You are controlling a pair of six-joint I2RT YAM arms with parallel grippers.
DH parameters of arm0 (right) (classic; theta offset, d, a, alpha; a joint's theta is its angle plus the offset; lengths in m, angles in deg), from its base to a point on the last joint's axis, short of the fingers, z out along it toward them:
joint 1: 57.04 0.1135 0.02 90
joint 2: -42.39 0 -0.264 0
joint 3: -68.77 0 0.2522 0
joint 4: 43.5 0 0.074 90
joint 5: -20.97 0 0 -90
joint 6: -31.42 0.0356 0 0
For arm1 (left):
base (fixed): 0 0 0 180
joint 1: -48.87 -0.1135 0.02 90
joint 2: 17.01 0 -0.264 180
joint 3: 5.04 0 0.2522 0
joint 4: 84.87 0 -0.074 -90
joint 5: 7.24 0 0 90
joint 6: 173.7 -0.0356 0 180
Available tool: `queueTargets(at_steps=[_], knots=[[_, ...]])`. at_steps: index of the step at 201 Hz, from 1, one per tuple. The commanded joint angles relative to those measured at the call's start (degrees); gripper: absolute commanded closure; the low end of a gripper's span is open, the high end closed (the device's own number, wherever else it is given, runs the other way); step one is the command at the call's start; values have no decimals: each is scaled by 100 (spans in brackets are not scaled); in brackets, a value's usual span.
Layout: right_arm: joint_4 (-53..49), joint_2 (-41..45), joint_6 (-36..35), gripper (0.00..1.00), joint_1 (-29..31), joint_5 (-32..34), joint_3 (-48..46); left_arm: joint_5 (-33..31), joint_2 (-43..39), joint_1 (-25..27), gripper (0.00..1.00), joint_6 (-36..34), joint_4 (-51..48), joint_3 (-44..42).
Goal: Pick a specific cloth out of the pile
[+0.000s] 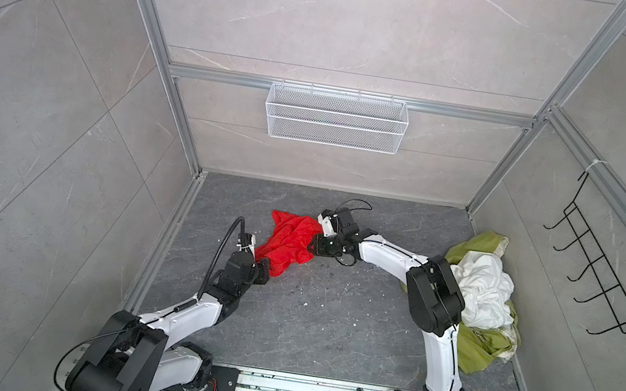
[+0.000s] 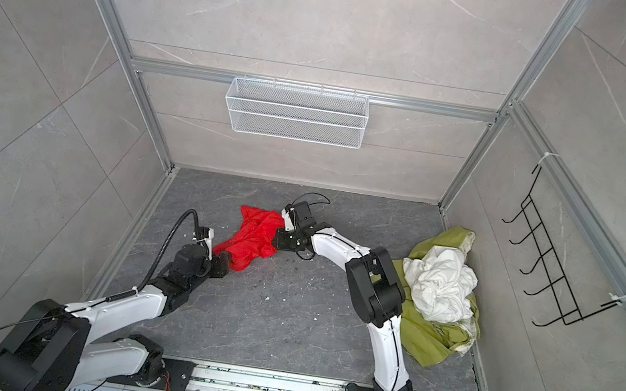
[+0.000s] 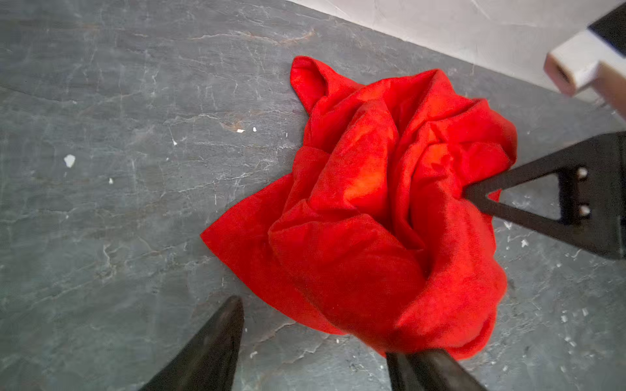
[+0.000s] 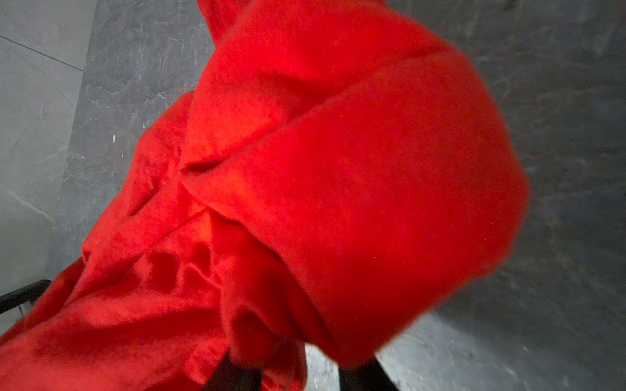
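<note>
The bright red cloth (image 1: 289, 243) (image 2: 254, 238) lies crumpled on the dark floor mid-scene, well apart from the pile (image 1: 478, 347) (image 2: 428, 340) of olive-green and white fabric (image 1: 482, 289) at the right wall. My left gripper (image 1: 264, 271) (image 2: 223, 261) (image 3: 321, 331) sits at the cloth's near-left end, jaws wide apart, with a fold of the cloth (image 3: 389, 203) resting over one finger. My right gripper (image 1: 314, 243) (image 2: 277, 237) (image 4: 298, 369) is at the far-right end. Its fingers stand apart with floor showing between them, and the cloth (image 4: 338, 169) is draped over them.
A white wire basket (image 1: 335, 118) hangs on the back wall and a black hook rack (image 1: 606, 274) on the right wall. Aluminium rails (image 1: 316, 390) carry both arm bases at the front. The right arm's elbow (image 1: 433, 294) stands beside the pile.
</note>
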Motion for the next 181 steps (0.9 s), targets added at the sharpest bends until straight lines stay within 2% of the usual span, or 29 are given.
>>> queueTargets(at_steps=[1, 29, 95, 122, 138, 162, 181], knots=[[-118, 604, -146, 53, 36, 121, -67, -288, -413, 15, 1, 83, -266, 82], [-141, 920, -238, 46, 44, 204, -211, -469, -868, 15, 0, 180, -715, 141], [-111, 1312, -296, 45, 48, 288, -403, -750, -1654, 15, 1, 306, -1648, 323], [56, 1766, -466, 44, 62, 467, -657, -771, -1749, 15, 1, 172, -1965, 561], [295, 2176, -659, 42, 62, 830, -966, -996, -1667, 18, 0, 73, -2232, 797], [569, 2710, -899, 37, 49, 1908, -1358, -1959, -1265, 10, 0, 413, -2965, 1315], [1500, 3214, -1199, 34, 44, 2469, -2035, -2229, -907, 8, 0, 192, -3038, 1518]])
